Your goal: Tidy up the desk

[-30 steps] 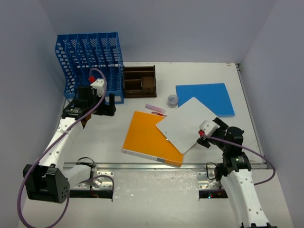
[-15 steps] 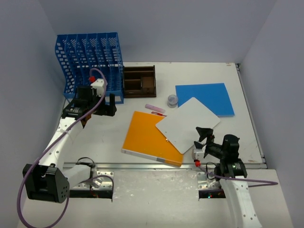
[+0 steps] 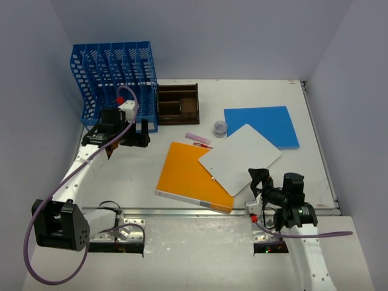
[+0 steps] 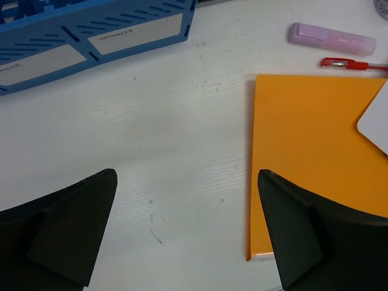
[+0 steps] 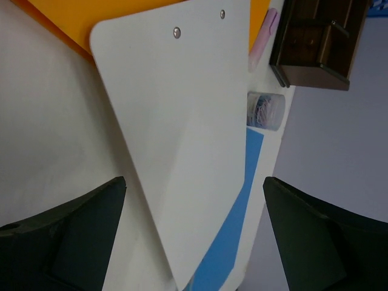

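**Off-white surface (image 3: 121, 176): both claws apart, nothing held**

Surface lies under both claws and carries every item. Its metal rail (image 3: 182, 211) runs along the near edge, behind both claws.

Left claw (image 4: 187, 176): jaws spread wide, empty, over bare surface.
- Ahead and to its left: blue rack (image 4: 91, 36), upright.
- To its right: orange folder (image 4: 309, 163), flat; its near left corner sits just beside the right finger in the wrist view.
- Past the folder's far edge: pink highlighter (image 4: 330, 37), with a red pen (image 4: 351, 63) just nearer the folder. Both lie flat.

Right claw (image 5: 194, 182): jaws spread wide, empty, near the rail. Contact with the surface: cannot tell.
- Straight ahead, framed between the fingers: white clipboard (image 5: 182, 121), two rivets at its far end. It lies partly on the folder and overlaps a blue sheet (image 5: 233, 230) on its other side.
- Beyond the clipboard: small clear jar (image 5: 265, 111) of coloured clips.
- Further still: brown tray (image 5: 315, 42), just beside the rack.
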Controlling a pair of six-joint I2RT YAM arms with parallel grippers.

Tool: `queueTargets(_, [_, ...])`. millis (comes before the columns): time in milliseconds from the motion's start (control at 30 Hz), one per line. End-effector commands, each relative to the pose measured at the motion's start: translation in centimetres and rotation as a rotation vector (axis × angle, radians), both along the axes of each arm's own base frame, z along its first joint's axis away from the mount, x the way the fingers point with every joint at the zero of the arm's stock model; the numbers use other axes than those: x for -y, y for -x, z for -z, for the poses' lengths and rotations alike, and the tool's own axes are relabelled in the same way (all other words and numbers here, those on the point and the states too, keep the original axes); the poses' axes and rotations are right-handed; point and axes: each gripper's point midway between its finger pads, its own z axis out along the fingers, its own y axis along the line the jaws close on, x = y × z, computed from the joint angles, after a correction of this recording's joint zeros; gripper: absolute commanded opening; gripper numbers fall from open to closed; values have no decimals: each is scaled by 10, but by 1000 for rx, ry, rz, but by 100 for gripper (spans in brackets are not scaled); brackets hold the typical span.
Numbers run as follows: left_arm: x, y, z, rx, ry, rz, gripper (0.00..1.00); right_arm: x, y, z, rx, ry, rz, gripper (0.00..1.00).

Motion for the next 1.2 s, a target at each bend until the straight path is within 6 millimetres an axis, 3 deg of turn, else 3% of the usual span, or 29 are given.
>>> queueTargets(0, [7, -19, -27, 79, 26, 10, 100, 7, 22, 82, -134, 58, 3, 96])
queueTargets(133, [8, -23, -28, 78, 31, 11, 100, 10, 23, 93, -156, 79, 12, 96])
queueTargets(367, [8, -28, -27, 69, 32, 6, 100, 7, 32, 91, -269, 74, -16, 95])
queueTargets(600, [7, -30, -22, 63, 27, -2, 100, 8, 9, 92, -143, 67, 2, 90])
queueTargets(767, [6, -34, -21, 64, 23, -4, 100, 3, 20, 103, -129, 55, -23, 83])
queueTargets(867, [6, -40, -26, 79, 23, -7, 100, 0, 14, 95, -43, 51, -48, 77])
queueTargets(900, [6, -41, -27, 79, 23, -7, 100, 0, 23, 101, -63, 62, -64, 74])
queueTargets(1000, [6, -44, -31, 88, 24, -7, 100, -3, 23, 96, -6, 67, -92, 69])
queueTargets(1133, [4, -45, -32, 92, 15, -16, 100, -7, 31, 97, -7, 61, -124, 51])
queueTargets(1167, [3, -45, -31, 91, 12, -19, 100, -7, 35, 98, -5, 62, -128, 38])
